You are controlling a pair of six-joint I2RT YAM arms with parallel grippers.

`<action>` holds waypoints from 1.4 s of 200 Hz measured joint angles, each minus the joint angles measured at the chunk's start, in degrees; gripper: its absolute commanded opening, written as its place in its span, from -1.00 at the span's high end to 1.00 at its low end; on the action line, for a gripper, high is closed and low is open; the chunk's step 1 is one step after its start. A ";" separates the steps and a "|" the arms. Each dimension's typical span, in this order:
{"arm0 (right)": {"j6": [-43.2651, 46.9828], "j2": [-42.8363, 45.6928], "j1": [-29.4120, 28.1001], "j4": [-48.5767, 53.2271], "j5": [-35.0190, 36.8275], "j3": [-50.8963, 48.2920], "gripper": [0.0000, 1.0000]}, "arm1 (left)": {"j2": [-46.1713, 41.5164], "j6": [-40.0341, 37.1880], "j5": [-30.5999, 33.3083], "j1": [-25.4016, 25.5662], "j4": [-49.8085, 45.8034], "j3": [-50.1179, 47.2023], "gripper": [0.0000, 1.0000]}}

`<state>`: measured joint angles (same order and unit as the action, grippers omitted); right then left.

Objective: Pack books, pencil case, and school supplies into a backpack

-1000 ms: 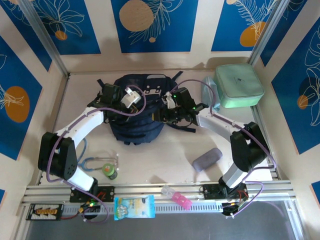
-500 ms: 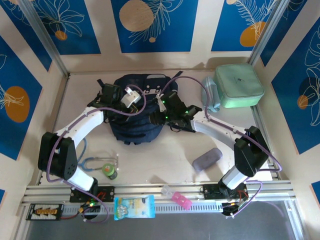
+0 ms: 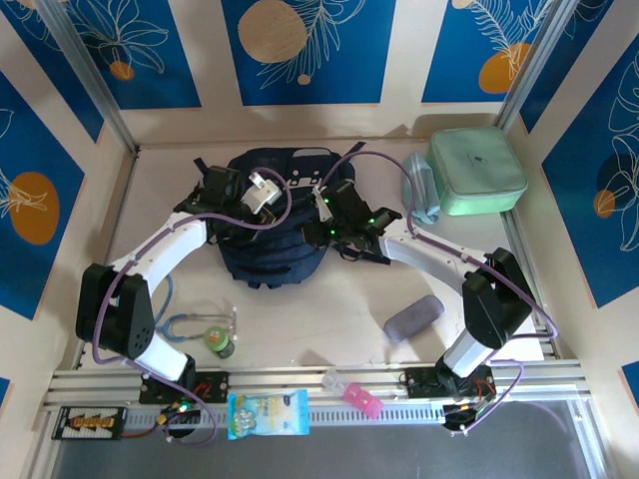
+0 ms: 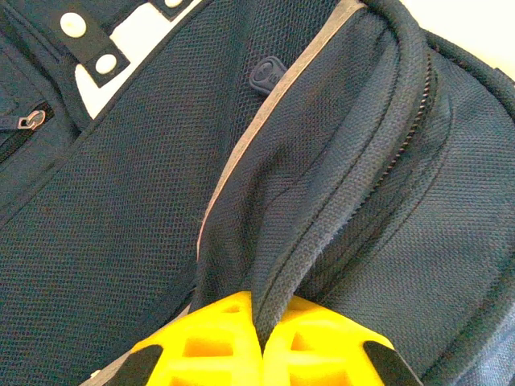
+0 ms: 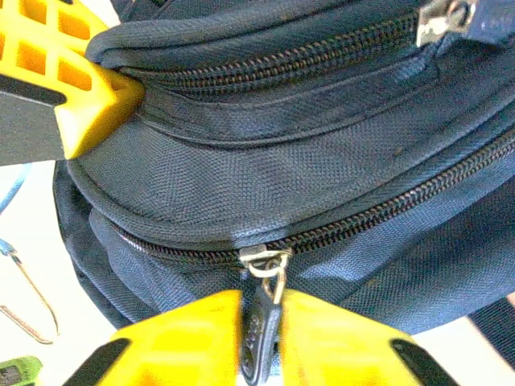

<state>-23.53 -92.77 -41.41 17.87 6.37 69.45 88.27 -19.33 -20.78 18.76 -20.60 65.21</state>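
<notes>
The navy backpack (image 3: 275, 239) lies flat at the back middle of the table. My left gripper (image 4: 259, 330) is shut on a piped fold of fabric beside the backpack's (image 4: 145, 201) zipper; from above, that left gripper (image 3: 250, 195) sits on the bag's upper left. My right gripper (image 5: 259, 342) is shut on the dark zipper pull (image 5: 259, 330) of the backpack's (image 5: 265, 169) lower zipper; from above, it (image 3: 324, 228) is at the bag's right side. The pencil case (image 3: 412, 317), a grey-purple pouch, lies on the table to the right. I cannot make out the books.
A mint-green case (image 3: 476, 172) stands at the back right, with a pale blue flat edge (image 3: 419, 195) beside it. A blue looped item (image 3: 185, 324) and a green round thing (image 3: 220, 342) lie front left. A pale packet (image 3: 268, 414) and a pink-white item (image 3: 351, 392) rest on the front rail.
My right gripper swung left onto the backpack's side and closed on the zipper pull. The left gripper has held its fold of fabric without moving.
</notes>
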 measured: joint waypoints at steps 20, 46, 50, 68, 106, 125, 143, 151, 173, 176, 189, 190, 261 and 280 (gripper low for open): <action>0.35 -0.09 -0.13 -0.44 -0.35 -0.09 0.87 | 0.00 0.48 0.02 0.00 0.00 0.00 1.00; 1.22 0.48 -0.94 -3.56 -0.48 -1.92 0.87 | 0.11 1.55 0.02 0.00 0.00 0.15 1.00; 1.27 0.61 -1.05 -4.02 -0.63 -2.29 0.87 | 0.15 1.66 0.00 0.00 0.00 0.15 1.00; 1.84 0.72 -2.23 -5.77 -1.22 -2.95 0.87 | 0.55 2.64 -0.24 0.00 0.04 0.15 1.00; 0.87 0.63 -4.81 -9.64 -1.88 -3.69 0.77 | 0.96 4.28 -0.87 0.00 0.33 0.15 1.00; -1.40 1.18 -4.52 -12.28 -2.03 -5.88 0.60 | 0.98 4.31 -0.92 0.00 0.46 0.15 1.00; -4.96 3.72 -3.04 -14.01 -3.80 -9.40 0.34 | 0.98 4.33 -0.92 0.00 1.11 0.15 1.00; -7.61 5.57 -1.62 -14.67 -4.90 -11.23 0.23 | 0.98 4.31 -0.94 0.00 1.53 0.15 1.00; -14.19 11.08 4.24 -16.92 -7.78 -15.26 0.02 | 0.96 4.31 -1.14 0.00 2.21 0.15 1.00; -14.78 11.65 4.98 -17.09 -8.17 -15.50 0.00 | 0.96 4.31 -1.14 0.00 2.25 0.15 1.00; -19.08 13.62 8.37 -17.33 -9.03 -15.87 -0.11 | 0.92 4.28 -1.22 0.00 2.56 0.09 1.00; -19.74 13.77 8.66 -17.35 -9.07 -15.87 -0.12 | 0.92 4.28 -1.22 0.00 2.58 0.07 1.00; -40.15 6.45 15.28 -9.57 -16.41 -6.32 -0.33 | -1.92 1.79 2.38 2.19 3.89 -1.29 1.00; -43.17 2.97 15.17 -9.25 -18.51 -2.58 -0.34 | -2.10 0.87 3.43 2.80 3.91 -1.42 1.00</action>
<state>-66.70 -89.80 -26.24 8.62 -12.14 66.87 86.17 -18.46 -17.34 21.56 -16.69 63.79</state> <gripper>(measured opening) 0.666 0.046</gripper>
